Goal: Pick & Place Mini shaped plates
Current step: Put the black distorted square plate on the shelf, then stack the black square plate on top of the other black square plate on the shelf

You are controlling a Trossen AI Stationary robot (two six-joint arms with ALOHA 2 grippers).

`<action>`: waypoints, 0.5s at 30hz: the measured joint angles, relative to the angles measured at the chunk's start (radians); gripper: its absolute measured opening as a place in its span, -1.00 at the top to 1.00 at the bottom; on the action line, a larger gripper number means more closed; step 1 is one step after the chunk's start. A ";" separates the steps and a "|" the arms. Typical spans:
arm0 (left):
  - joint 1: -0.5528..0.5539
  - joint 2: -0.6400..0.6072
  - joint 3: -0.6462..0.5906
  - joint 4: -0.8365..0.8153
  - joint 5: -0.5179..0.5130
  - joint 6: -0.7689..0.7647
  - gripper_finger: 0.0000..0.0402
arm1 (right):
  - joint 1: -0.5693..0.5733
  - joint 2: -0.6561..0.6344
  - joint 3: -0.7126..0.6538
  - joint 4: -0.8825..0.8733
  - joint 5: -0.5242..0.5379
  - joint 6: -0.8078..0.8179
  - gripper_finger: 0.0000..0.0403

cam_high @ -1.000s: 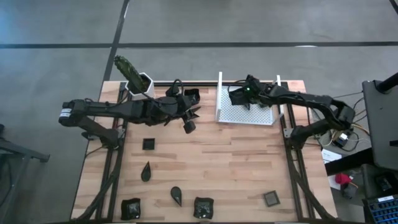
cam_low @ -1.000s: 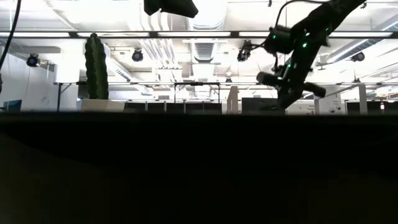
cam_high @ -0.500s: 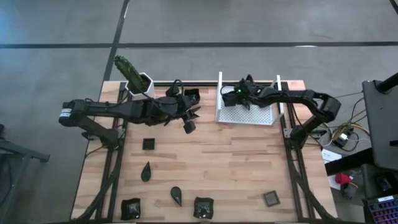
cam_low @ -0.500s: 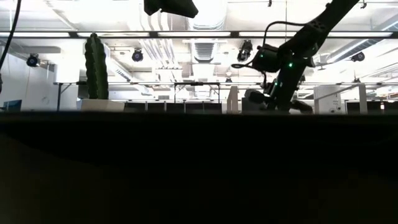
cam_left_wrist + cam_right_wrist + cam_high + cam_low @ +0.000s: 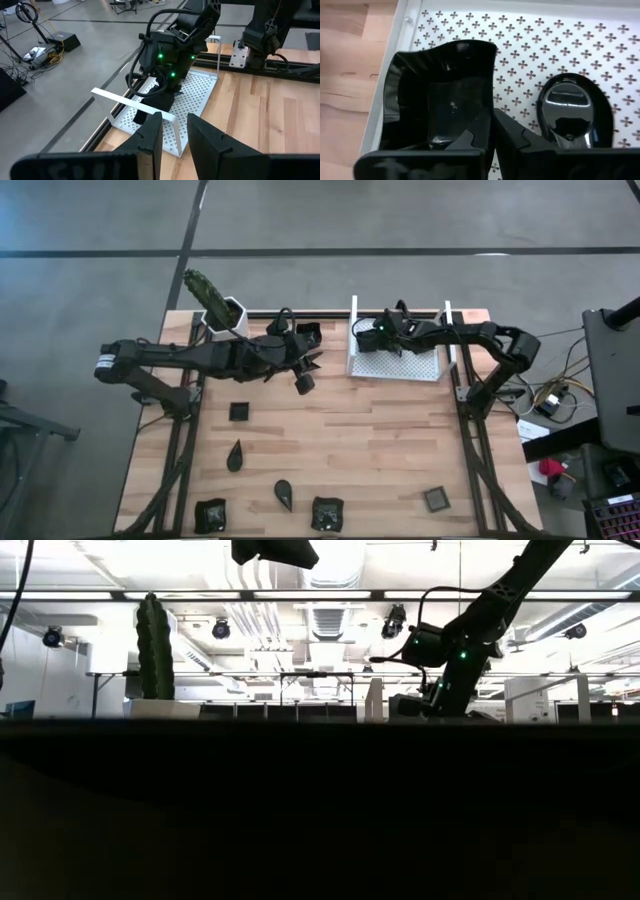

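Observation:
My right gripper (image 5: 378, 337) reaches low over the left end of the white perforated tray (image 5: 412, 366), shut on a square glossy dark mini plate (image 5: 440, 95). A teardrop mini plate (image 5: 570, 112) lies flat on the tray floor beside it. My left gripper (image 5: 305, 382) hovers open near the table's middle, toward the far edge, holding nothing (image 5: 175, 131). Several more mini plates lie on the wood: a square one (image 5: 238, 411), a leaf (image 5: 235, 455), another leaf (image 5: 285, 495), squares near the near edge (image 5: 327, 513), (image 5: 435, 499). My right gripper pinches the square plate by its side rim (image 5: 489, 100). One finger (image 5: 470, 136) is inside the dish and the other (image 5: 516, 137) is outside it, coming from above. The plate sits level, right over the tray's perforated floor (image 5: 545, 40); whether it rests there I cannot tell.
A white hexagonal pot with a green cactus (image 5: 225, 313) stands at the far left corner, and a dark square dish (image 5: 308, 333) lies beside the left arm. The tray has upright white end walls (image 5: 353, 330). Bare wood stretches across the table's middle and right side.
My right gripper has come down from above the tray and shifted slightly toward the table's left, bringing the square plate low into the tray's left end.

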 joint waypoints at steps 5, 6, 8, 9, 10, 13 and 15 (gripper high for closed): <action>0.000 0.000 0.000 -0.003 0.000 0.000 0.59 | 0.000 0.000 0.000 0.005 -0.003 0.003 0.75; 0.000 0.000 0.000 -0.003 0.000 0.000 0.59 | 0.000 0.000 0.000 0.006 -0.003 0.003 0.71; 0.000 0.000 0.000 -0.003 0.000 0.000 0.58 | 0.000 0.000 0.000 0.006 -0.003 0.003 0.62; 0.000 0.000 0.000 -0.004 0.000 0.000 0.58 | 0.000 -0.001 0.000 0.006 -0.003 0.003 0.58; 0.000 0.000 0.000 -0.004 0.000 0.000 0.58 | 0.000 -0.002 0.000 0.006 -0.003 0.003 0.54; 0.000 0.000 0.000 -0.005 0.000 0.000 0.59 | -0.001 -0.023 0.000 0.003 -0.015 0.003 0.43; 0.000 0.000 0.000 -0.005 0.000 0.000 0.59 | -0.001 -0.054 0.000 0.003 -0.033 -0.001 0.39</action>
